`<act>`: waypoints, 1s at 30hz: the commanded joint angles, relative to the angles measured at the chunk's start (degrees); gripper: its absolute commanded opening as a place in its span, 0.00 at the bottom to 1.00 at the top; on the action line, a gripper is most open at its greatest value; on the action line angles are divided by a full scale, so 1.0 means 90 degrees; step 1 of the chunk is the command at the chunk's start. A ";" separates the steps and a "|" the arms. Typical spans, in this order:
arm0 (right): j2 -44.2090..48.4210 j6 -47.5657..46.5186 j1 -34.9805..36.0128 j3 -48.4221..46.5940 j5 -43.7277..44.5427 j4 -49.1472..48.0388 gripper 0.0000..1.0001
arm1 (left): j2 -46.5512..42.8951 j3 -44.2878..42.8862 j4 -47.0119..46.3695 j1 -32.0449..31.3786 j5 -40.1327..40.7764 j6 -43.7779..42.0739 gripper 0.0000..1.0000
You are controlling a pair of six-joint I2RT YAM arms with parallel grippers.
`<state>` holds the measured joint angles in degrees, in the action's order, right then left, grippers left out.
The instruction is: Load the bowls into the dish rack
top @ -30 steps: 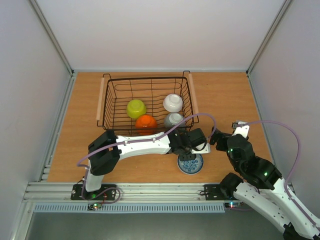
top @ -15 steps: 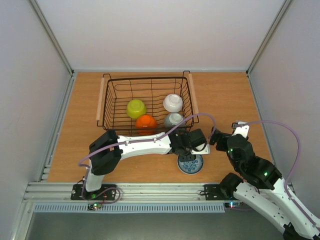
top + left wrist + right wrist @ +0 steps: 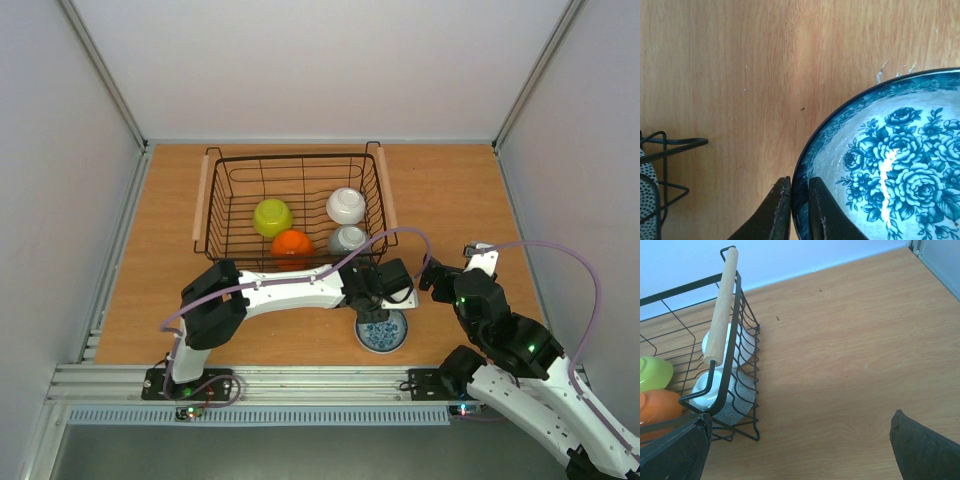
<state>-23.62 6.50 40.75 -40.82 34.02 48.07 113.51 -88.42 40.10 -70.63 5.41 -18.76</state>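
The white bowl with blue pattern [image 3: 382, 331] sits upright on the table just in front of the dish rack [image 3: 290, 157]. My left gripper [image 3: 372, 306] is shut on its far rim. In the left wrist view the gripper [image 3: 800, 196] has one finger outside and one inside the bowl [image 3: 890, 175]. The rack holds the yellow-green bowl [image 3: 272, 216], orange bowl [image 3: 292, 245], a white bowl [image 3: 345, 205] and the grey speckled bowl [image 3: 348, 240]. My right gripper [image 3: 430, 275] is open and empty, right of the rack [image 3: 722, 305]. A second white bowl cannot be made out.
The rack's two wooden handles run along its left and right sides. Bare wooden table [image 3: 850, 355] lies to the right of the rack. Grey walls enclose the table on three sides. The left arm stretches across the table in front of the rack.
The left gripper and the blue-patterned bowl have shifted very slightly toward the near edge. The right arm has not moved.
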 commanded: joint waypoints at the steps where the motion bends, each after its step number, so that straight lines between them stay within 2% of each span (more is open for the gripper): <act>1: 0.0022 0.0087 -0.0019 0.0012 0.0033 -0.0029 0.99 | -0.0021 -0.0156 0.0024 -0.0052 -0.0113 -0.0024 0.03; 3: 0.0016 0.0089 -0.0017 -0.0003 0.0032 -0.0026 0.99 | -0.0089 -0.0146 0.0017 -0.0052 -0.0082 -0.0024 0.00; 15: -0.0122 0.0039 -0.0019 -0.0044 0.0019 -0.0061 0.99 | -0.0801 -0.0093 -0.0034 -0.0052 0.0287 -0.0139 0.00; 28: -0.0104 0.0044 -0.0017 -0.0025 0.0008 -0.0068 0.99 | -0.0523 -0.0004 -0.0130 -0.0053 0.0307 -0.0086 0.02; 30: -0.0114 0.0024 -0.0017 -0.0020 -0.0008 -0.0100 0.99 | -0.0518 -0.0009 -0.0123 -0.0048 0.0321 -0.0085 0.08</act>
<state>-24.49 6.46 40.77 -40.82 33.78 48.05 108.01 -88.47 40.49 -71.09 7.01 -19.14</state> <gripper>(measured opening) 0.987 0.035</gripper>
